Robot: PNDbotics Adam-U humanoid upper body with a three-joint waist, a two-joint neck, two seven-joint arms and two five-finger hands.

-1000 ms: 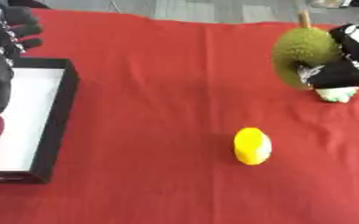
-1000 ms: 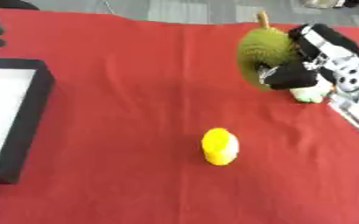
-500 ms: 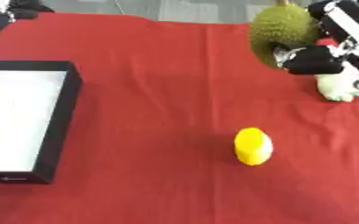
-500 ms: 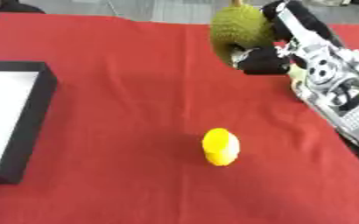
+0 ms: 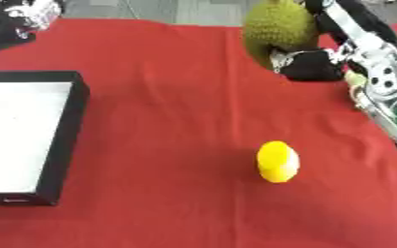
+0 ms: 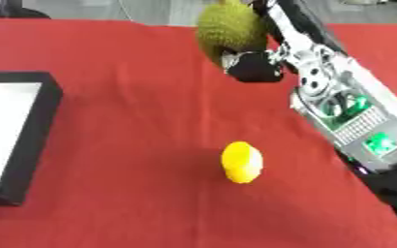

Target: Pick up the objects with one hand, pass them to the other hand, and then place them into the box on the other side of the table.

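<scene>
Bright red cloth (image 5: 168, 121) covers the whole desk, with a strip of grey floor (image 5: 176, 9) past the far edge.

The box (image 5: 65, 140) sits at the left edge of the tabletop (image 5: 168, 97). The yellow-and-white tub lies well to its right, toward the near side. Behind the tub, the right hand (image 5: 312, 65) holds the durian (image 5: 276, 26) above the tabletop's far right.
</scene>
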